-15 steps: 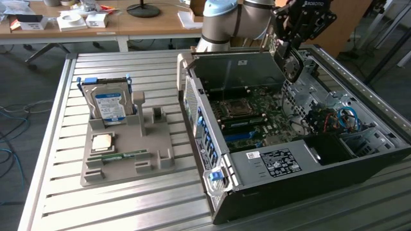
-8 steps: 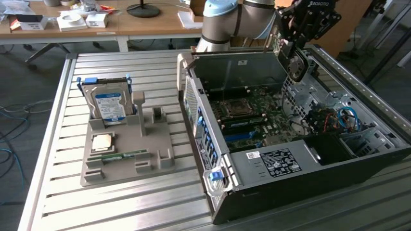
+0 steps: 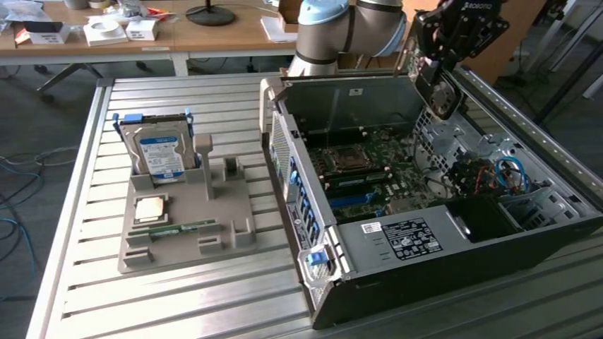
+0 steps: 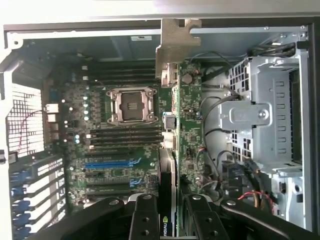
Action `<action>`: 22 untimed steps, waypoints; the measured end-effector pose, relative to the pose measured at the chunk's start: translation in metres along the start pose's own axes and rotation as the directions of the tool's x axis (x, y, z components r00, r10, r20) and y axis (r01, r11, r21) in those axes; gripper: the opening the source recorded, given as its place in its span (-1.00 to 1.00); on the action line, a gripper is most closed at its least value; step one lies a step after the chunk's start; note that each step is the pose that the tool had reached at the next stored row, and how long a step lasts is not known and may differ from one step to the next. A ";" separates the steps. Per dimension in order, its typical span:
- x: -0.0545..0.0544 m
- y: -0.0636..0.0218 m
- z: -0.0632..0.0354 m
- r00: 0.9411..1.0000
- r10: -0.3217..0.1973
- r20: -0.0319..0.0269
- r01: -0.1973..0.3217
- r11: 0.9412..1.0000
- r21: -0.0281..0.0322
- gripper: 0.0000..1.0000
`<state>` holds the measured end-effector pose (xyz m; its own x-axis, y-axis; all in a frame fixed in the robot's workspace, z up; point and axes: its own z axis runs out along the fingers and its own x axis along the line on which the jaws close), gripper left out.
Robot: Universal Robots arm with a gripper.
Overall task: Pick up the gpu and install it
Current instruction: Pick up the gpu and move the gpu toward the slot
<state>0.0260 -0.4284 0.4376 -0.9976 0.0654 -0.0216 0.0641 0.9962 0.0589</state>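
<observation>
The gpu (image 3: 439, 90) is a thin dark card that hangs upright from my gripper (image 3: 450, 56), which is shut on it. It is in the air over the far corner of the open computer case (image 3: 396, 251), at the exterior view's right. In the wrist view I look along the gpu's edge (image 4: 171, 150). Its pale silver bracket (image 4: 177, 45) is at the far end, and my gripper (image 4: 172, 220) has one black finger on each side of the card. Below the card lies the green motherboard (image 4: 125, 130) with its blue slots (image 4: 110, 163).
A grey fixture tray (image 3: 188, 247) at the exterior view's left holds an upright hard drive (image 3: 160, 152), a processor chip (image 3: 151, 208) and a green memory stick (image 3: 174, 229). Inside the case are a metal drive cage (image 4: 265, 115) and loose cables (image 3: 504, 173). A cluttered desk (image 3: 226, 32) stands behind.
</observation>
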 end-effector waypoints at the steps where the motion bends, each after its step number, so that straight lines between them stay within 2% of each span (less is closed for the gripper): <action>1: -0.001 0.0001 0.0001 1.000 -0.003 0.000 0.003 1.000 0.000 -0.47; 10: -0.010 0.0005 0.0015 1.000 -0.023 -0.001 0.023 1.000 -0.001 -0.47; 22: -0.013 -0.0002 0.0182 1.000 -0.027 -0.002 0.027 1.000 -0.001 -0.47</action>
<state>0.0399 -0.4284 0.4198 -0.9990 0.0385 -0.0216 0.0372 0.9976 0.0588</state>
